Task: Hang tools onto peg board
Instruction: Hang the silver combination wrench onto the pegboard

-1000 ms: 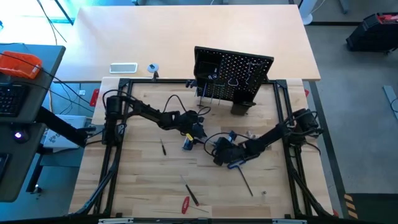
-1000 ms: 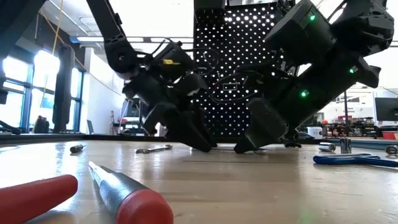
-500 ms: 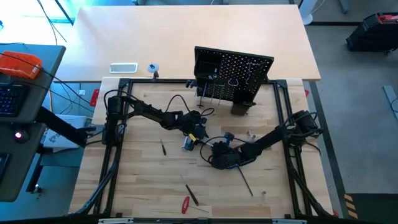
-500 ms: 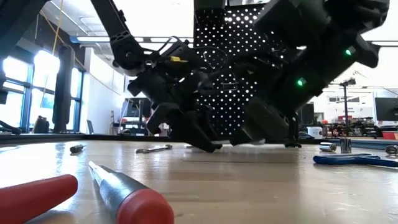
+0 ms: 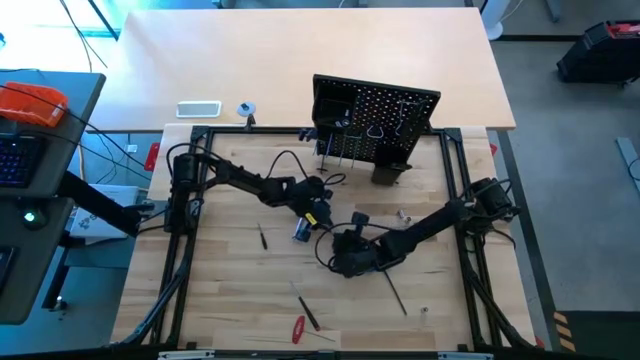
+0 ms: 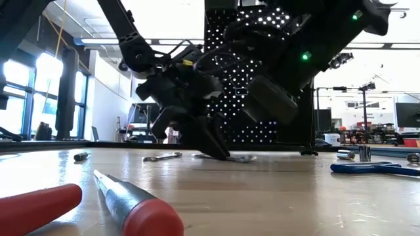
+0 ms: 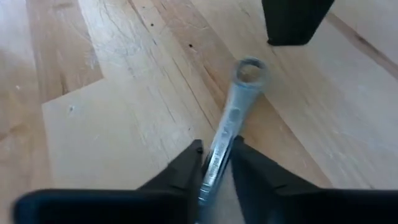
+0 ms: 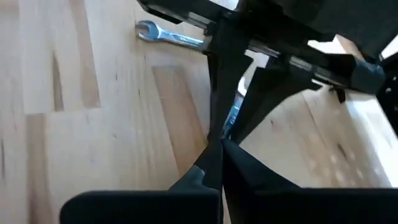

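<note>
A silver wrench (image 7: 239, 93) lies flat on the wooden table, its ring end (image 7: 249, 70) pointing away from my left gripper (image 7: 216, 163), which is shut on its shank mid-table (image 5: 325, 218). My right gripper (image 8: 219, 152) is shut on nothing. It hangs above the table just to the near right of the left one (image 5: 340, 256). The black peg board (image 5: 378, 118) stands upright at the table's far edge, with hooks and a small black bin (image 5: 388, 172). A second wrench (image 8: 168, 36) lies apart on the table. My left gripper pinches the wrench's shank (image 7: 219, 144) between its two fingers, one on each long side. The fingers (image 7: 189, 167) come slanting down from the table's left and lie roughly along the wrench. The wrench rests flat on the table (image 6: 233, 158).
Red-handled screwdrivers (image 5: 298, 328) (image 6: 141, 213) lie near the front edge. A thin rod (image 5: 395, 290), a small dark tool (image 5: 262, 236) and small metal bits (image 5: 403, 215) are scattered about. A blue-handled tool (image 6: 374, 168) lies at the right. The table's near left is bare wood.
My right gripper has lifted off the table beside the left one, moved a little toward the table's left edge and rolled as it rose. My left gripper has stayed low at the wrench, which has not moved.
</note>
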Available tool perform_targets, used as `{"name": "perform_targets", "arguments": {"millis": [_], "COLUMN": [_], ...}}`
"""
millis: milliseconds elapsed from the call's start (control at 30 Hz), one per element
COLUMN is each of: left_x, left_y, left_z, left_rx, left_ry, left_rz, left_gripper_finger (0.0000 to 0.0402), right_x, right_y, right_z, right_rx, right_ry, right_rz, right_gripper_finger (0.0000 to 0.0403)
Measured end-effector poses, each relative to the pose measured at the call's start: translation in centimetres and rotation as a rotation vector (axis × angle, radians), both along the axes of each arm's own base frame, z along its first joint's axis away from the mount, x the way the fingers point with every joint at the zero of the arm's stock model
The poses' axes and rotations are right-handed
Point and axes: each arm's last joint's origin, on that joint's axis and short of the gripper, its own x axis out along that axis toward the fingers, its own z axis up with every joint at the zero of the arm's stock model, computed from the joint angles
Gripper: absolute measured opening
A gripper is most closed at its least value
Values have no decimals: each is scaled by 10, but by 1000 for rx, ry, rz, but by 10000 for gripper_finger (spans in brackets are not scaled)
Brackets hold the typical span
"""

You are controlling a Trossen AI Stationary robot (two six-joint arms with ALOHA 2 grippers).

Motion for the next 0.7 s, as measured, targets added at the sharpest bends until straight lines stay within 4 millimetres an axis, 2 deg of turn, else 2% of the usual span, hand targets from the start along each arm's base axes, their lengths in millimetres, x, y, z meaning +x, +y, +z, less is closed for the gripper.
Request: {"name": "perform_targets", "arguments": {"millis": [133, 300, 700], "left_x": [-1, -1, -1], "left_y": [1, 1, 0], "left_z": [1, 1, 4], "left_rx": [28, 31, 17], "left_ry": [10, 5, 2], "left_rz": [-20, -27, -9], "left_gripper_finger": [11, 3, 0], "right_x": [-5, -11, -21], "right_y": [-2, -4, -6], "right_z": [-6, -14, -20], "right_rx": [65, 147, 110], "right_ry": [-7, -23, -13], "right_rz": [-50, -116, -186], "right_gripper_finger": [2, 6, 154]}}
